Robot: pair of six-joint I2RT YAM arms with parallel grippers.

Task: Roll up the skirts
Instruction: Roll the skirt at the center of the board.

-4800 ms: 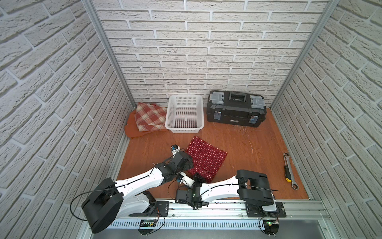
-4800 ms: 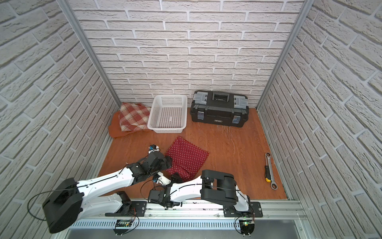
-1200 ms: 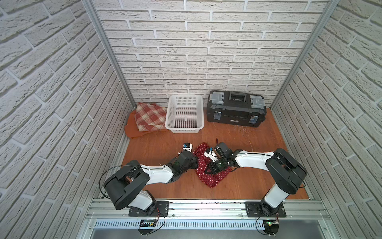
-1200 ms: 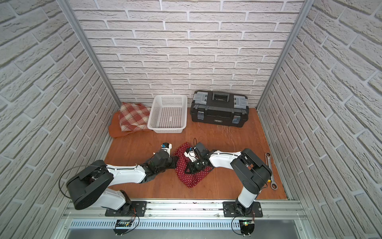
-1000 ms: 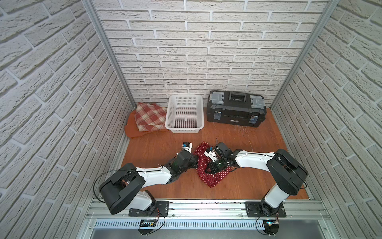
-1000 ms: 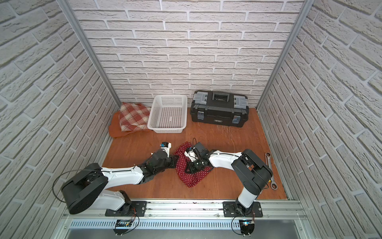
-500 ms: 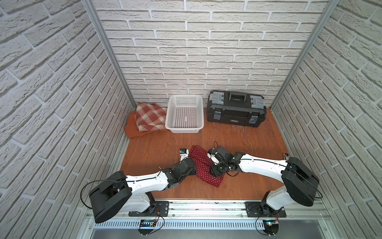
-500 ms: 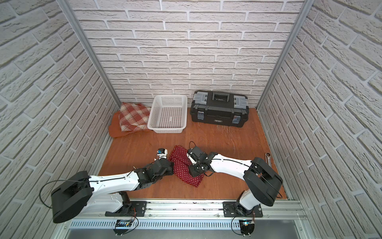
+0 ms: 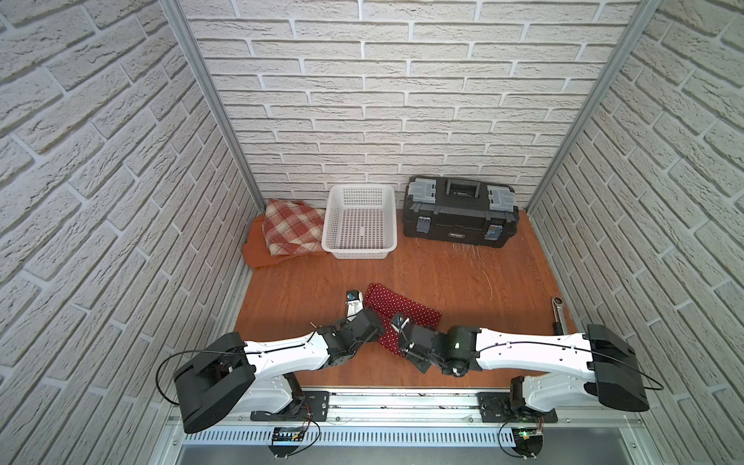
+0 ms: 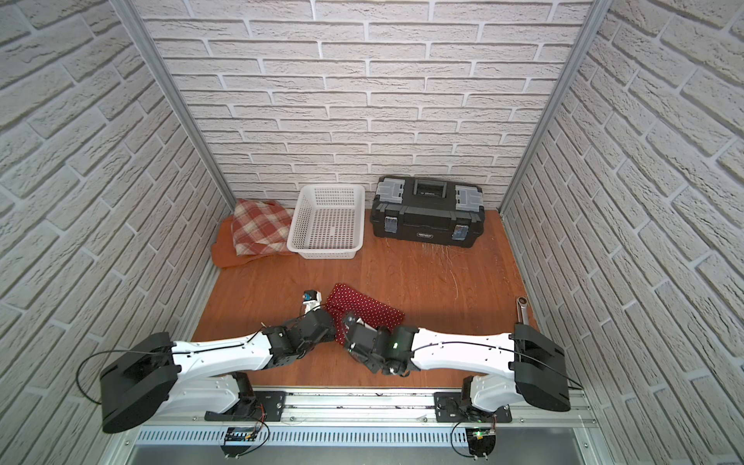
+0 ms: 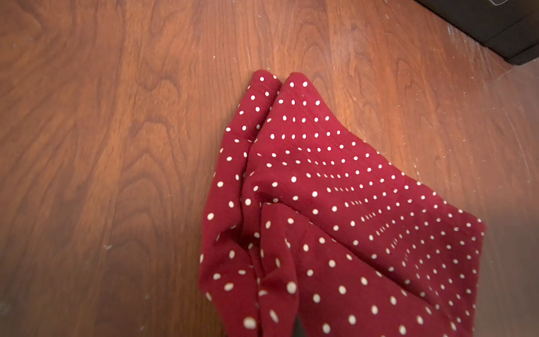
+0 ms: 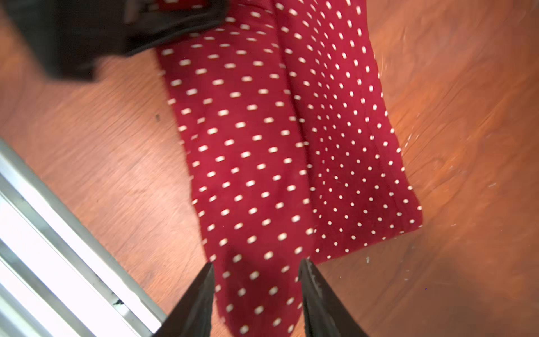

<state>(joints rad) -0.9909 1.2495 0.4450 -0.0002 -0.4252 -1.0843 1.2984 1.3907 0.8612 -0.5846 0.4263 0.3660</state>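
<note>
The dark red polka-dot skirt (image 9: 404, 308) (image 10: 368, 308) lies partly folded over on the wooden floor. My left gripper (image 9: 379, 329) (image 10: 335, 325) sits at its near left end. It is shut on a bunched corner of the polka-dot skirt (image 11: 277, 286), which hides the fingers. My right gripper (image 12: 256, 271) (image 9: 396, 337) is open, its black fingertips (image 12: 204, 280) standing either side of the cloth's near end. The plaid skirt (image 9: 292, 227) (image 10: 261, 227) rests flat on the rust-orange skirt (image 9: 257, 253) (image 10: 223, 253) in the back left corner.
A white mesh basket (image 9: 328, 229) and a black toolbox (image 9: 461, 213) stand along the back wall. A wrench (image 9: 557, 310) lies by the right wall. The metal base rail (image 12: 58, 221) runs close behind my right gripper. Brick walls close in three sides.
My right arm has lifted, and the polka-dot skirt lies about where it was. My right gripper has opened and let go of the cloth; the left has shut on it.
</note>
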